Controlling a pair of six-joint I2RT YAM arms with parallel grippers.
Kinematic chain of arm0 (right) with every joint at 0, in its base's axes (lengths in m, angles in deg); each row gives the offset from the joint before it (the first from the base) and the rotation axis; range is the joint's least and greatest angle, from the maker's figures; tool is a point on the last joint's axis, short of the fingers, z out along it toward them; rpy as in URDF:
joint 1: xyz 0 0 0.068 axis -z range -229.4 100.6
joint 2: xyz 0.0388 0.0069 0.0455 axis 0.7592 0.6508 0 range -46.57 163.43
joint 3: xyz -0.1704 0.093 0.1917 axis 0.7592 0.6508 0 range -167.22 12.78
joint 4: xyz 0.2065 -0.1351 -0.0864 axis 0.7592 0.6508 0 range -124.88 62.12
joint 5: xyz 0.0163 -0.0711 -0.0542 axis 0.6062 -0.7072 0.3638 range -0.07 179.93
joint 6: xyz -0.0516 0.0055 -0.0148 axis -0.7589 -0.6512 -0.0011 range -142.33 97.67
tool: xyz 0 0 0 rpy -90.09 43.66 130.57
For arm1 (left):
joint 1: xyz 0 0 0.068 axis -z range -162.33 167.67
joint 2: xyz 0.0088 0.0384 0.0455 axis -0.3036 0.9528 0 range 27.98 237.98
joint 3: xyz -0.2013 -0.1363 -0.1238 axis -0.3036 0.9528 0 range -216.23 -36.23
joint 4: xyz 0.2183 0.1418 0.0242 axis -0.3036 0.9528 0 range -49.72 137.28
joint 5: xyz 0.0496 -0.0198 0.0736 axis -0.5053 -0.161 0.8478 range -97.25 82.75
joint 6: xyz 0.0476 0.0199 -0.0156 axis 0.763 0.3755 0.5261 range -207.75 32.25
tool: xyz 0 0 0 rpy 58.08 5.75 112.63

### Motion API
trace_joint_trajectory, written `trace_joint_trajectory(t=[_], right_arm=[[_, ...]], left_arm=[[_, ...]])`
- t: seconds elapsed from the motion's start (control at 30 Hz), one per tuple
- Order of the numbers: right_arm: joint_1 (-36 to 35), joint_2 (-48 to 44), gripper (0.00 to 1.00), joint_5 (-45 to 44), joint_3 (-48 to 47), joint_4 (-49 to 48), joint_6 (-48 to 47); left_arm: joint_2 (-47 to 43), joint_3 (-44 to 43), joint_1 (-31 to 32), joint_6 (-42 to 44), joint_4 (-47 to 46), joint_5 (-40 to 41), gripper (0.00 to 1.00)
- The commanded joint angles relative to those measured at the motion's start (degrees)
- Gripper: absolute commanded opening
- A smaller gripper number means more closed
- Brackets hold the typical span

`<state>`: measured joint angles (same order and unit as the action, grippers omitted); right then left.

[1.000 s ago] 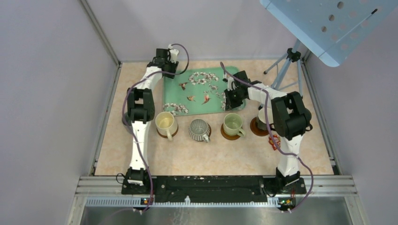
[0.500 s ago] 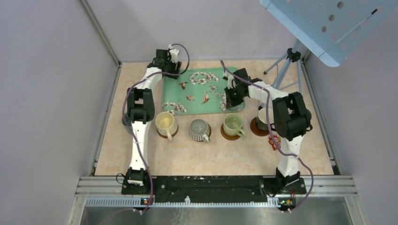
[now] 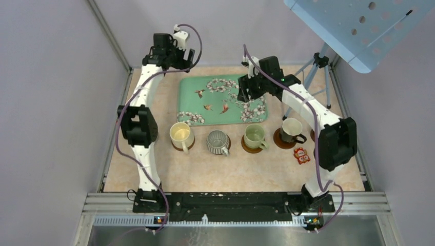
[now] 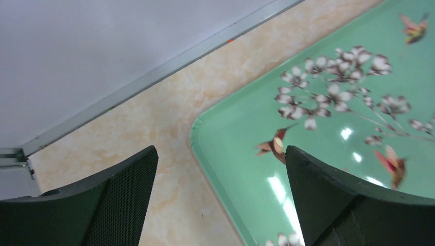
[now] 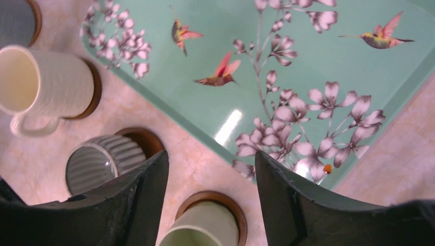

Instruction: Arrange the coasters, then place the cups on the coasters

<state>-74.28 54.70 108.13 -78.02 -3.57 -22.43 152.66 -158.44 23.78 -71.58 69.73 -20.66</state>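
Pale lilac walls are closing in a beige marbled table (image 3: pixel 231 171) that we are looking down on. A green tray (image 3: pixel 187 97), printed with blossoms and hummingbirds, is lying at the far middle. Along its near edge four cups are standing in a row, each sitting on one of the brown coasters (image 5: pixel 95 91). From left to right they are a cream cup (image 3: pixel 180 134), a ribbed grey cup (image 3: pixel 217 141), a pale green cup (image 3: pixel 253 135) and a dark-handled cup (image 3: pixel 291 128). In the right wrist view another grey cup (image 5: pixel 14 20) on a brown disc is showing at the frame's corner, mostly cut off. A small red trinket (image 3: pixel 301 155) is lying just near-right of the dark-handled cup, and its markings are too small for us to read.

The left gripper (image 4: pixel 220 154) is hanging over the tray's far-left corner, fingers spread wide with nothing between them. The right gripper (image 5: pixel 211 159) is hovering over the tray's near-right edge, jaws parted and empty. A tripod (image 3: pixel 317 69) is standing at the far right under a blue perforated panel (image 3: pixel 359 31).
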Motion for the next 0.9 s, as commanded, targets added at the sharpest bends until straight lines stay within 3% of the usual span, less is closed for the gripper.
trace_joint_trajectory(t=[0.0, 0.17, 0.47, 0.6, 0.87], right_arm=[[-4.4, -8.6, 0.66, -2.0, 4.2, 0.5, -4.5], [-4.9, -18.9, 0.79, -4.7, 12.9, -2.5, -6.0], [-4.8, -36.6, 0.83, -10.5, 30.0, -5.9, -9.2], [-4.6, -41.1, 0.83, -12.4, 34.4, -6.7, -9.8], [-3.6, -43.4, 0.84, -11.8, 36.2, -6.7, -9.7]], left_arm=[[-12.7, 8.9, 0.0, 3.6, 5.9, -6.6, 0.99], [-27.7, 25.0, 0.0, 4.8, 6.9, -11.1, 0.99], [-51.5, 53.2, 0.1, -0.4, 1.3, -13.7, 0.99], [-56.1, 56.6, 0.1, -1.8, 1.9, -14.7, 0.99], [-56.4, 56.6, 0.1, -5.1, 2.8, -12.2, 0.99]])
